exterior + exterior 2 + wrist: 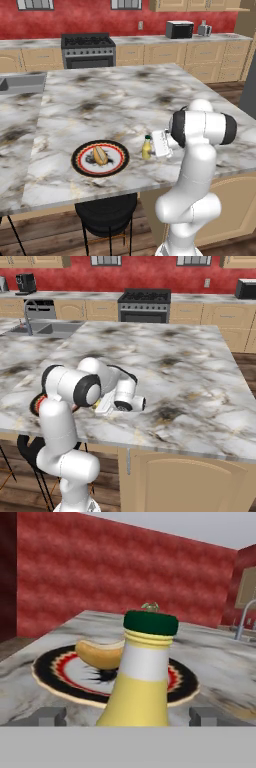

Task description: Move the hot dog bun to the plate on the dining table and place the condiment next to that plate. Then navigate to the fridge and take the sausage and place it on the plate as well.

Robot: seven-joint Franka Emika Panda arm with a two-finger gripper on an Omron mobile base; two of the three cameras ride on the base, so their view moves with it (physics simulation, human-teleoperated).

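Bottle base cut off in hand view. Gripper [128, 716] released, fingertips [50, 716] spread either side of condiment [146, 148], beside plate [82, 167] bearing hot dog bun [100, 154].

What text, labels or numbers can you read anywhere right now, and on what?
None readable.
Bottle: its pale label band is blank, no lettering visible.
Plate: dark marks and red pattern, decoration, not letters.
Microwave and stove: too small and blurred to show any brand or digits.
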